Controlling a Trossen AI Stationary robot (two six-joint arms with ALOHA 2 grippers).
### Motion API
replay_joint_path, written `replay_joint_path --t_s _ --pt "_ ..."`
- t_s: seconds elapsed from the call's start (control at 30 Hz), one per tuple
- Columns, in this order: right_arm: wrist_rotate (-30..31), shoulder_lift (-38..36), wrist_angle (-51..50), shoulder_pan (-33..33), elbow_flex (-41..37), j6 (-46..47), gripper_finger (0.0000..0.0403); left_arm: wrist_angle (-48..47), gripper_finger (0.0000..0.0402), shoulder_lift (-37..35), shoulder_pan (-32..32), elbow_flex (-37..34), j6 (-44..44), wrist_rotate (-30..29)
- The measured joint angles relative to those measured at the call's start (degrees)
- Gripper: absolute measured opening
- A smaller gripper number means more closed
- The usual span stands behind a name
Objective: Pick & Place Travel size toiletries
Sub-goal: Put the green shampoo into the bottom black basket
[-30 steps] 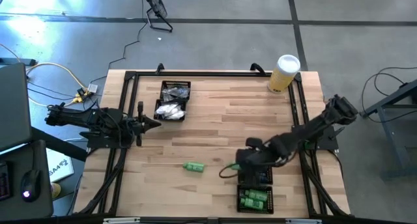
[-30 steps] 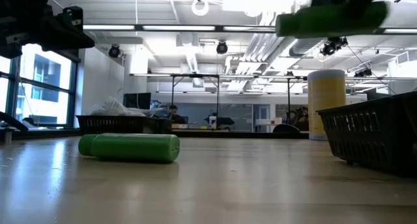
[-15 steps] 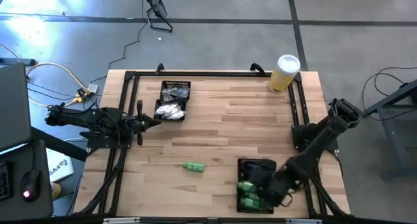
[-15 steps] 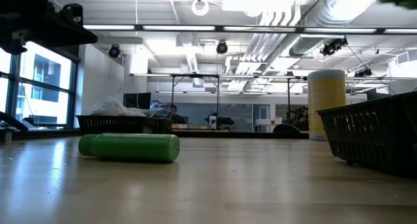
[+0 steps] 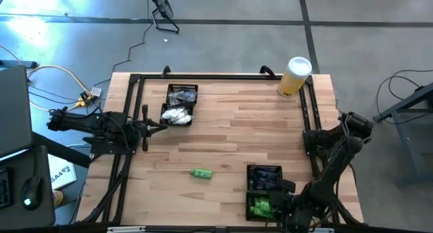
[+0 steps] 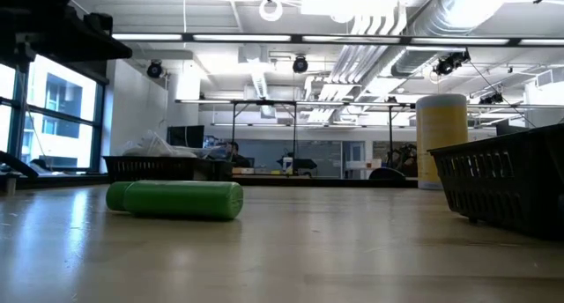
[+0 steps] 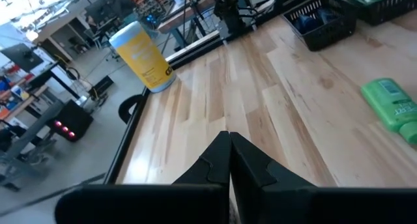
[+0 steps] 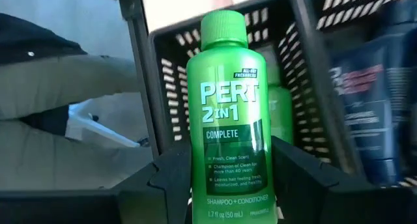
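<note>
High view: we saw the right gripper (image 5: 276, 206) over the black mesh tray (image 5: 264, 192) at the wooden tabletop (image 5: 230, 135) near edge; the left gripper (image 5: 161, 126) waited, jaws together.

Low view: a green plastic bottle (image 6: 176, 200) lay flat.

Right wrist view: jaws clamped a second green labelled bottle (image 8: 228, 120).

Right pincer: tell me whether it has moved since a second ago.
Yes. The right pincer moved along the black mesh tray toward the table's near edge.

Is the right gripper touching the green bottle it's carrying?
Touching. The right wrist view shows the right gripper with both dark fingers pressed against the sides of the green bottle, held over the black tray.
</note>
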Motion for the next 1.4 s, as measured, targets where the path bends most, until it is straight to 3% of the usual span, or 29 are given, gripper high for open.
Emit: replay_joint_path --t_s 0.33,0.7,0.87,1.17,1.4 --pt "0.67 3.21 2.27 0.63 0.0 0.02 0.0174 -0.13 0.0 0.0 0.0 0.02 -2.96 0.04" --pt "0.57 3.21 2.54 0.33 0.02 0.42 0.0233 -0.78 0.0 0.0 0.0 0.07 -5.35 0.05" --pt "3.01 3.19 4.22 -0.34 0.07 -1.77 0.0234 -1.39 0.0 0.0 0.0 0.07 -5.36 0.06" --pt "3.63 3.12 11.44 -9.89 0.11 -15.24 0.0201 -1.68 0.0 0.0 0.0 0.07 -5.36 0.24" --pt "3.01 3.08 19.92 -20.27 0.11 -32.66 0.0183 -1.7 0.0 0.0 0.0 0.07 -5.36 0.23"
